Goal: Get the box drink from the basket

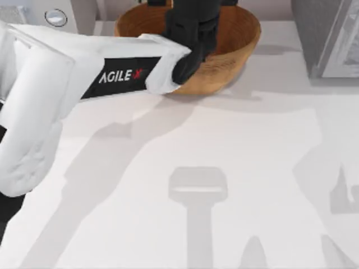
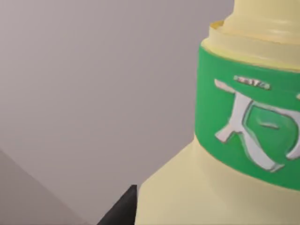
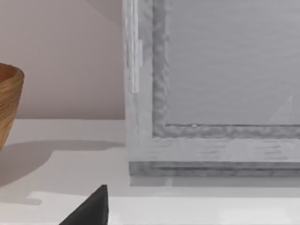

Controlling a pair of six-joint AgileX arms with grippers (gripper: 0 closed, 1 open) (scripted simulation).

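Hidden beneath the left arm's black wrist: much of the basket [image 1: 235, 53] interior. Out past the top view's top edge: the left claw. Cut off by the left wrist view's edges: the box drink [image 2: 225, 187], top and base unseen. Cropped at the top view's right edge: a grey appliance [image 1: 331, 39].

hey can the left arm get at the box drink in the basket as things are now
Probably yes. The left arm already reaches over the basket, its gripper up above it, and its wrist view shows the box drink right up close with nothing in between.
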